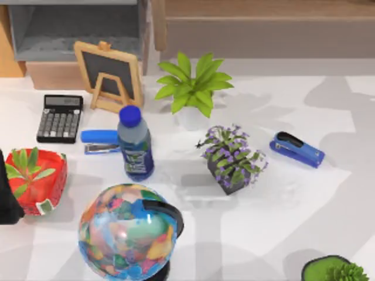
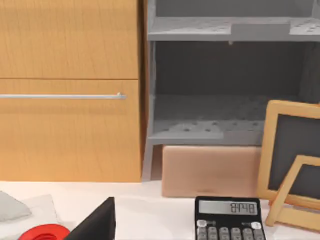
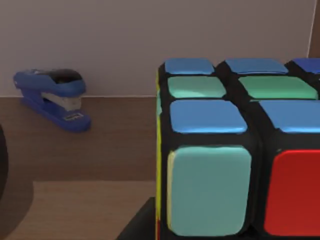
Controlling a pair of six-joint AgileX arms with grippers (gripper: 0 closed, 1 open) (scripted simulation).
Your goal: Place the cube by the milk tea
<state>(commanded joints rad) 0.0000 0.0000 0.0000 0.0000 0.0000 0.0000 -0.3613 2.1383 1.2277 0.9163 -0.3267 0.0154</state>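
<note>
The cube [image 3: 235, 150], a black puzzle cube with blue, teal, green and red tiles, looms very close in the right wrist view. A dark part of my right gripper [image 3: 142, 225] shows against its lower edge. Whether the cube is gripped cannot be told. The milk tea is out of view. My left arm [image 1: 7, 196] sits parked at the table's left edge, beside the red pot. A dark piece of my left gripper [image 2: 95, 225] shows low in the left wrist view.
On the white table stand a colourful globe [image 1: 129, 231], a blue-capped bottle [image 1: 135, 143], a calculator [image 1: 60, 118], a small chalkboard [image 1: 110, 75], a red plant pot [image 1: 36, 180], two leafy plants [image 1: 193, 82] [image 1: 233, 158], two blue staplers [image 1: 297, 149] [image 1: 99, 140] and a green pot [image 1: 331, 270].
</note>
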